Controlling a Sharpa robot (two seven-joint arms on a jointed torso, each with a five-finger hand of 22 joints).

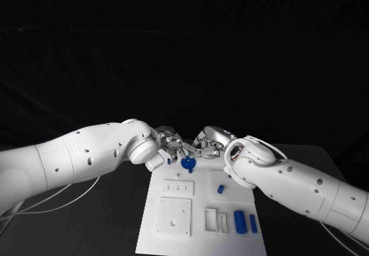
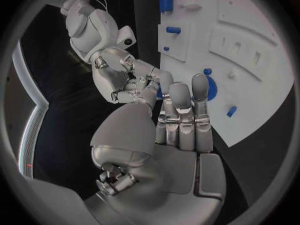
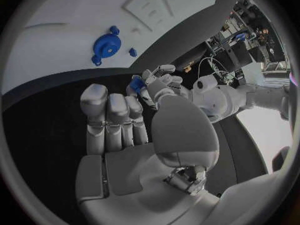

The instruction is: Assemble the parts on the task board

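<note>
Left hand over the far end of the task board, fingers reaching toward the other hand. Pinches a small blue part between thumb and fingertip, other fingers straight and close together. Holds it clear of the board, above the black table.

Just below that hand, near the board's left edge, a loose blue piece, flat on the white. Beside it, between the two hands, a round blue part, also on the board, untouched.

Right hand close to the left, fingertips nearly meeting it. Fingers bent inward; cannot tell whether closed on something or merely curled.

Further right and nearer the robot, a short blue peg on the board. Near the right edge, two blue cylinders side by side.
</note>
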